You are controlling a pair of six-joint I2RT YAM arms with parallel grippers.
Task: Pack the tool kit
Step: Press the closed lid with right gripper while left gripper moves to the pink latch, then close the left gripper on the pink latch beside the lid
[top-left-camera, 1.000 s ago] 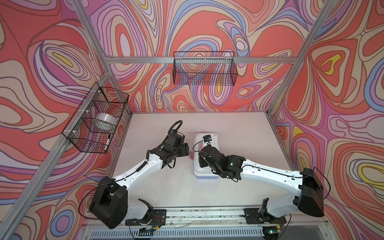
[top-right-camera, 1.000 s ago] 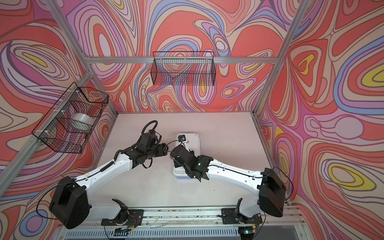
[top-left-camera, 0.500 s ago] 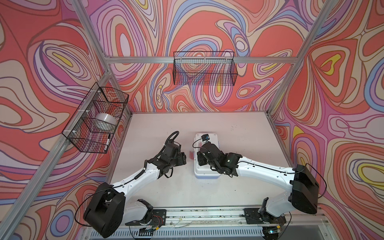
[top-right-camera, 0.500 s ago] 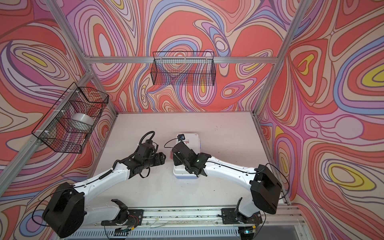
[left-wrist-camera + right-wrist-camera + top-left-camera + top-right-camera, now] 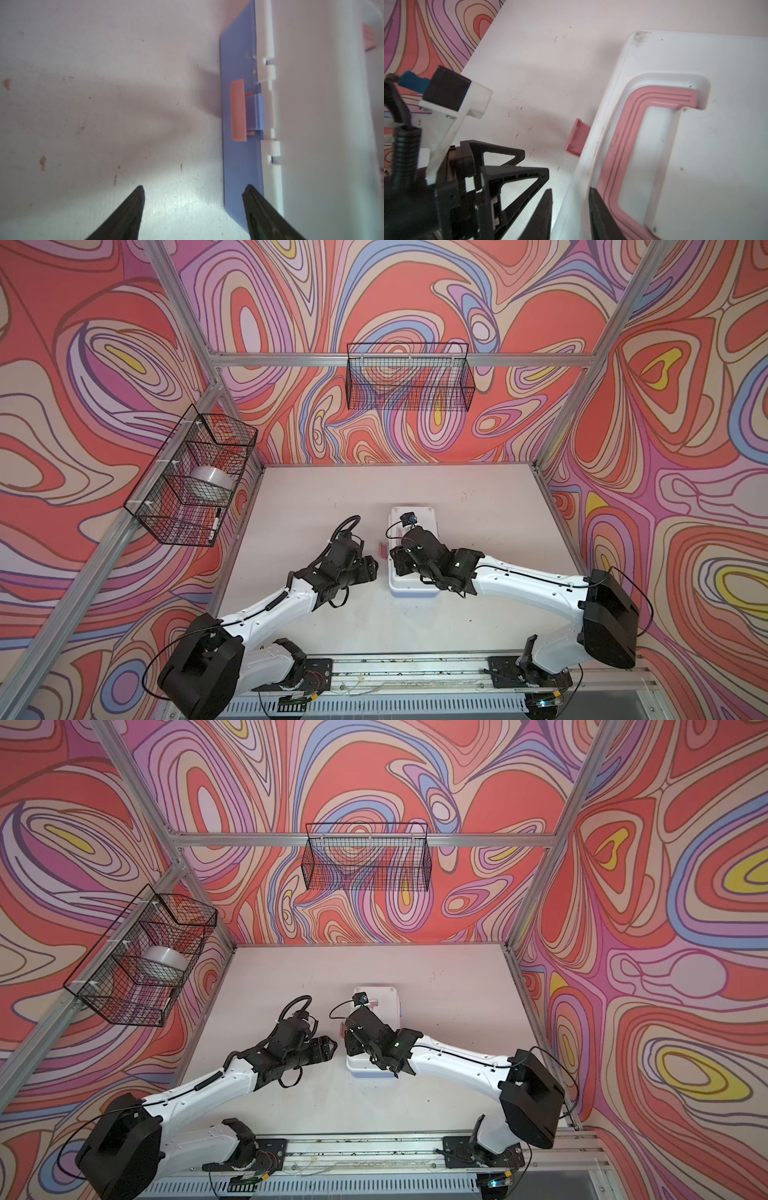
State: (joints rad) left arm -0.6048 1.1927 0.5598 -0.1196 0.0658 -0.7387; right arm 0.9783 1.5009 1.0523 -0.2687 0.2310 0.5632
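Tool kit [image 5: 420, 515] sits closed about mid-table [image 5: 316, 497], white lid [image 5: 695, 166] down and the pink handle [image 5: 618, 145] folded flat in its recess. I can't see any loose tools, so my guess is that the packing is done and only the latching is left.

My right gripper [image 5: 570, 189] is parked on the near long edge of the lid. One finger is outside the box and the other is over the handle recess, jaws narrowed with the rim between them. I honestly can't tell if the pads are biting or just straddling it. I reckon it's there to keep the lid pressed and stop the box skating when the side gets pushed.

My left gripper [image 5: 193, 190] is low beside that same side, spread wide with nothing in it. One tip is over bare table, and the box-side fingertip [image 5: 249, 193] is in front of the blue base [image 5: 239, 166]; touching or not, I can't say.

The pink latch [image 5: 238, 110] is the target. From the right wrist view it sticks out from the box wall, so it looks unfastened to me. It's ahead of the left gripper, clear of both tips and closer to the box-side finger's line than to the middle of the gap. I think the wide spread is there so a finger can get behind the flap and swing it flat.
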